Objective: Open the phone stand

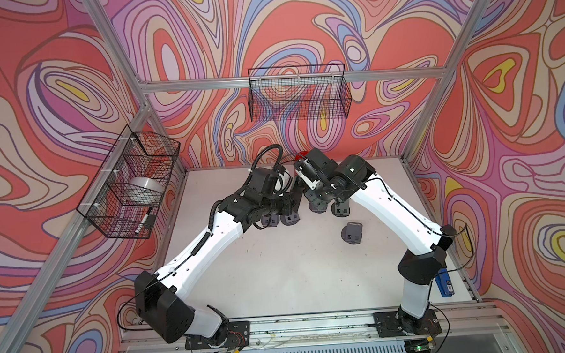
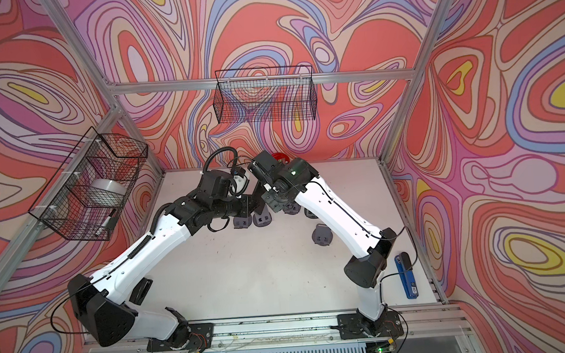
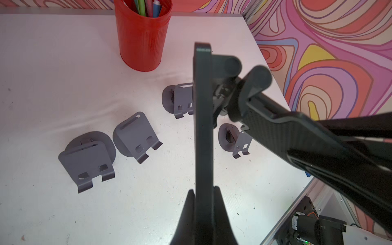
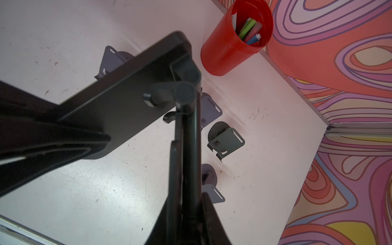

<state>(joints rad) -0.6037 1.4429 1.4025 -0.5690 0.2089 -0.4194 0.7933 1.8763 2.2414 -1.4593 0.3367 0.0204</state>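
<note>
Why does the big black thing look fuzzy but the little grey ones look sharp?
In the left wrist view the black phone stand sits very close to the lens, so its edges go soft, while the grey stands on the table are in focus. In the right wrist view it is blurred the same way, and the red cup looks crisp.

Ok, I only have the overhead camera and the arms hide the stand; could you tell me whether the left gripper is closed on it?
Observer: Yes, the left wrist view shows the left gripper shut on the flat plate of the black stand.
Operator: Thank you. Is the right gripper holding it too?
Observer: It is; the right wrist view shows the right gripper clamped on the stand's other part.
Operator: Is the stand folded flat?
Observer: No, its two parts spread at an angle from the hinge.
</note>
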